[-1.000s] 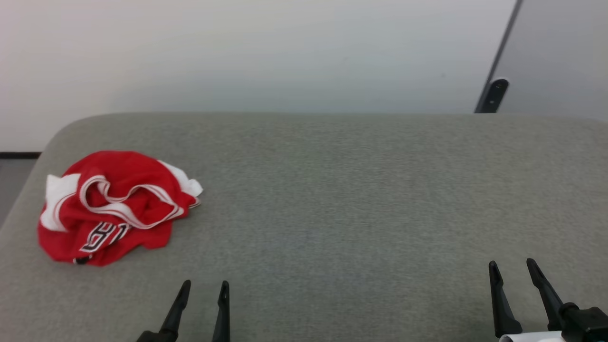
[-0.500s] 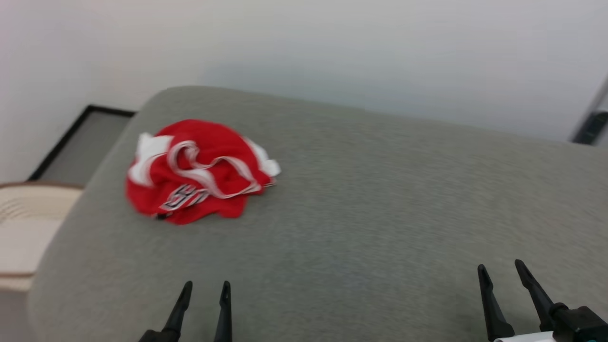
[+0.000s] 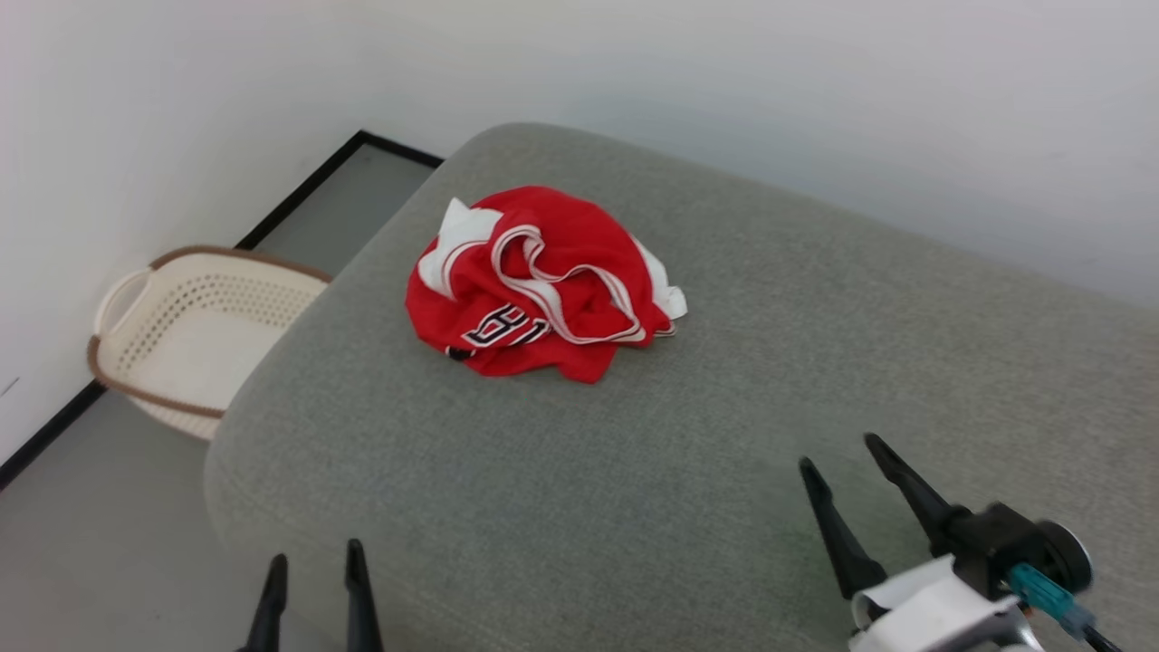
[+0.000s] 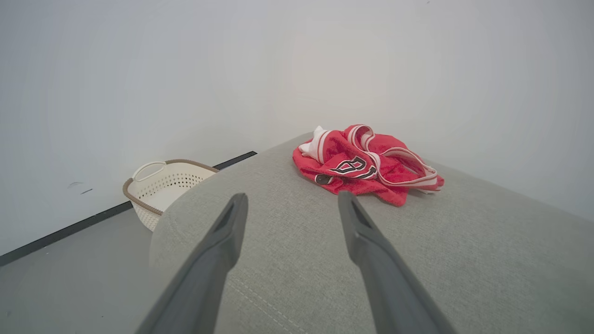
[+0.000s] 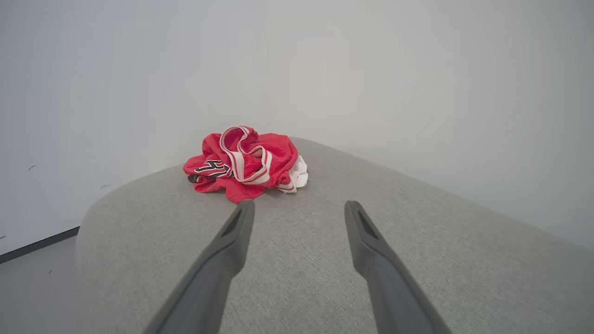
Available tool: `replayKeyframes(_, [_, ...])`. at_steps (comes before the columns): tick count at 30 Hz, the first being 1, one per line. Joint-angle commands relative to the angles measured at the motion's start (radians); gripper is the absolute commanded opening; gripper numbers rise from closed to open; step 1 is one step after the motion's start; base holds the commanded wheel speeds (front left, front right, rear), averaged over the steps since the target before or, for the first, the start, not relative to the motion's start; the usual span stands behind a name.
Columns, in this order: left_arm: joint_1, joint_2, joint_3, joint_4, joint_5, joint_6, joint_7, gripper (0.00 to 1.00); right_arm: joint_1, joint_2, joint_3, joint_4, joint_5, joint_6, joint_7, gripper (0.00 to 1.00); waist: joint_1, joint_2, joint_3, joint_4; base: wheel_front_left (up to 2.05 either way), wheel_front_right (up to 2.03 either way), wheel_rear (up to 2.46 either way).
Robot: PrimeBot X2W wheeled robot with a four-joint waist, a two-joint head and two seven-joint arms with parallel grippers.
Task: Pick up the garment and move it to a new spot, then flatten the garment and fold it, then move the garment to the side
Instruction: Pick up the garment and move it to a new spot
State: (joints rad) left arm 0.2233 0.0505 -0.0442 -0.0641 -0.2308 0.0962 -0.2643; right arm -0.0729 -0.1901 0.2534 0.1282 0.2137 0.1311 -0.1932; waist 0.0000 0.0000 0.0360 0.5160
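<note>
A pale laundry basket [image 3: 181,317] sits on the floor at the far left, just beside the grey cushion [image 3: 724,407]. The left gripper [image 3: 315,554] hovers by the cushion's near left corner. Its two dark fingers are spread wide with nothing between them, well apart from the shirt.

The shirt [image 3: 561,340] lies crumpled in a loose heap toward the cushion's far left corner, a little in from the edge. A white sleeve [image 3: 453,240] pokes out on its far left side. The black lettering [image 3: 502,328] faces up near the front, and the striped trim [image 3: 552,294] loops across the top.

It looks light, soft and fully limp, so it will likely sag and trail from whatever point is pinched rather than keep any shape. It is not fragile, though thin knit like this may slip from a shallow pinch. The trim loop is probably the easiest hold for the first move, since it sits on top of the heap and looks thicker than the plain cloth. A deep bite that gathers several layers there should carry the whole bundle. The shoulders and hem corners that flattening will need are buried in the folds and cannot be picked out.

The right gripper [image 3: 840,451] hangs over the cushion's near right part, fingers wide apart and empty, also well apart from the shirt.
</note>
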Motion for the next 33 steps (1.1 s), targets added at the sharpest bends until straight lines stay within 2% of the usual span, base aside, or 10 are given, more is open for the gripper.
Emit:
replayKeyframes(1, [0.014,0.000,0.005,-0.020,-0.009,0.015,0.000,1.00,-0.028,-0.011,0.025,0.015,0.010,-0.001,-0.006,1.00,0.0000,0.0000,0.024,0.026,0.00,0.00,0.00])
replayKeyframes(11, [0.053,0.000,-0.023,-0.067,-0.025,0.064,0.000,1.00,-0.101,-0.040,0.093,0.079,0.060,-0.001,-0.032,1.00,0.0000,0.0000,0.026,0.024,-0.04,-0.04,-0.04])
replayKeyframes(14, [0.036,0.000,-0.030,-0.065,-0.035,0.050,0.000,1.00,-0.097,-0.044,0.095,0.086,0.062,-0.001,-0.038,1.00,0.0000,0.0000,0.027,0.022,0.00,0.00,0.00])
replayKeyframes(18, [-0.038,0.000,-0.034,-0.052,-0.020,-0.012,0.000,1.00,-0.085,-0.044,0.081,0.083,0.057,-0.001,-0.044,1.00,0.0000,0.0000,0.037,0.017,0.00,0.00,0.00])
replayKeyframes(21, [-0.169,0.022,-0.035,-0.018,0.010,-0.077,0.000,1.00,-0.077,-0.048,0.059,0.065,0.041,-0.001,-0.045,1.00,0.0000,0.0000,0.053,0.012,0.00,0.00,0.00])
replayKeyframes(25, [-0.440,0.062,-0.043,0.082,0.031,-0.156,0.000,1.00,-0.058,-0.050,0.023,0.028,0.018,-0.001,-0.038,1.00,0.0000,0.0000,0.082,0.007,0.00,0.00,0.00])
replayKeyframes(29, [-0.729,0.100,-0.034,0.250,0.007,-0.195,0.000,1.00,-0.066,-0.046,0.016,-0.027,-0.012,0.000,-0.018,1.00,0.0000,0.0000,0.131,-0.031,0.00,0.00,0.00])
replayKeyframes(33, [-0.972,0.144,-0.028,0.475,-0.017,-0.212,0.012,1.00,-0.099,-0.052,0.029,-0.068,-0.024,-0.001,0.000,1.00,0.0000,0.0000,0.190,-0.086,0.00,0.00,0.00])
